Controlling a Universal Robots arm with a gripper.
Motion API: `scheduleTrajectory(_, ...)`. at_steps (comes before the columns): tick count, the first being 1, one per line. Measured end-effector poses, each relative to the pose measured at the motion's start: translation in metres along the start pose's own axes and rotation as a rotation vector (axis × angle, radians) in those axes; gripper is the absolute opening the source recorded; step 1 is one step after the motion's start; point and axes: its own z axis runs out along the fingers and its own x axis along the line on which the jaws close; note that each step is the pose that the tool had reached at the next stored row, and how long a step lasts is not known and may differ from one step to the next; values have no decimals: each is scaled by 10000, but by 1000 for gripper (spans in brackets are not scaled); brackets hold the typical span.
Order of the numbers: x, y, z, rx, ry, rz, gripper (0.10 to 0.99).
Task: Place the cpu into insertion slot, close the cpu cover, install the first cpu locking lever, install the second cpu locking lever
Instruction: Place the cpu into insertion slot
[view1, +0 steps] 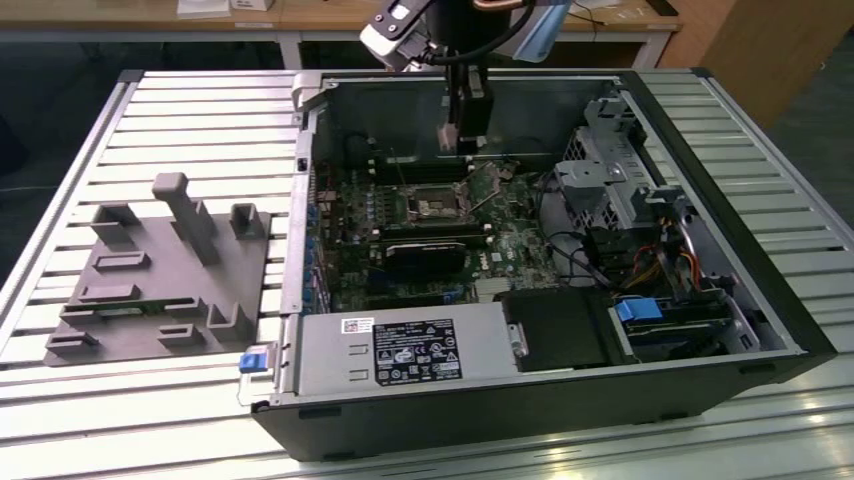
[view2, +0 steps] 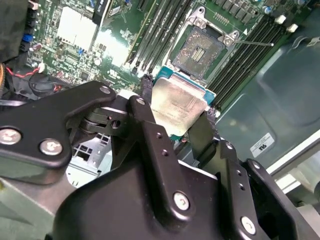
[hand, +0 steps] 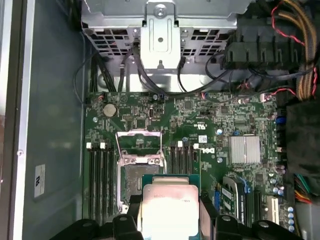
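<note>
Silver-topped cpu (hand: 170, 212) gripped aloft near bare insertion slot (view2: 200, 50), cpu cover (hand: 139, 144) flipped open

One cpu (hand: 170, 207), one insertion slot (view2: 200, 50), one cpu cover (hand: 141, 159).

Exterior view looks steeply down into the open black computer case (view1: 534, 420). Both wrist views, up close, share its square silver-rimmed insertion slot (view2: 200, 47) (hand: 131, 184).

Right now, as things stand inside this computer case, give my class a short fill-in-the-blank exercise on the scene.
1. The gripper is shut on the ____.
2. The insertion slot has nothing in it: it is ____.
3. The cpu cover is not closed: it stands ____.
Missing words: cpu; empty; open.
</note>
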Motion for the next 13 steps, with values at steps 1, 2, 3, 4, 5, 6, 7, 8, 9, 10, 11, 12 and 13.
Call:
scheduleTrajectory(1, 0, -3, 11, 2, 7, -93, 537)
scheduleTrajectory(2, 0, -5, 21, 1, 22, -257, 537)
scheduleTrajectory(3, 0, -6, 31, 2, 37, -446, 537)
scheduleTrajectory(4, 0, -7, 40, 3, 52, -625, 537)
scheduleTrajectory(5, 1, -7, 51, 3, 61, -745, 537)
scheduleTrajectory(6, 2, -8, 61, 3, 63, -772, 537)
scheduleTrajectory(7, 2, -9, 73, 4, 65, -776, 537)
scheduleTrajectory(8, 2, -10, 83, 4, 65, -778, 537)
scheduleTrajectory(9, 2, -11, 96, 4, 66, -779, 537)
scheduleTrajectory(10, 2, -12, 110, 4, 65, -779, 537)
scheduleTrajectory(11, 2, -14, 123, 4, 66, -779, 537)
scheduleTrajectory(12, 2, -15, 135, 4, 66, -779, 537)
scheduleTrajectory(13, 2, -15, 146, 3, 66, -779, 537)
